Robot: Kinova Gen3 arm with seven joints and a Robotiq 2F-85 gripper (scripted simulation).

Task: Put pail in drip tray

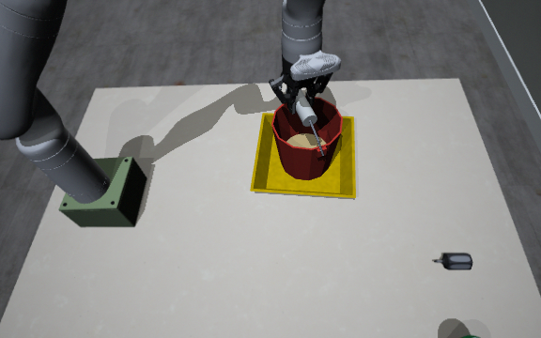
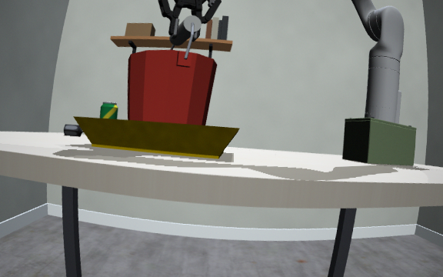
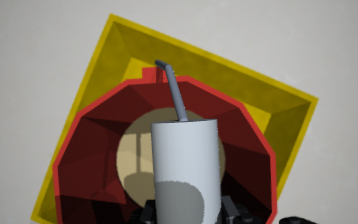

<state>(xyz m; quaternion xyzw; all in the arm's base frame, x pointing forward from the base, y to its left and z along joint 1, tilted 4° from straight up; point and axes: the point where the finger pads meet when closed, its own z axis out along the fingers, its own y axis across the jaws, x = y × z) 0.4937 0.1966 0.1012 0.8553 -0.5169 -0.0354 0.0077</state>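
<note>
The red pail (image 1: pixel 306 143) stands upright inside the yellow drip tray (image 1: pixel 304 160), its lower part hidden behind the tray's wall in the side view (image 2: pixel 171 86). My gripper (image 1: pixel 301 99) is right above the pail's rim, shut on the grey grip of the pail's wire handle (image 1: pixel 306 113). In the wrist view the handle grip (image 3: pixel 186 165) fills the middle, with the pail's tan floor (image 3: pixel 140 162) and the tray (image 3: pixel 260 95) around it below. I cannot tell whether the base touches the tray's floor.
The arm's green base block (image 1: pixel 103 192) stands at the left of the table. A small dark object (image 1: pixel 455 261) lies at the right front, and a green can (image 2: pixel 108 110) stands beyond the tray. A wall shelf (image 2: pixel 171 41) hangs behind.
</note>
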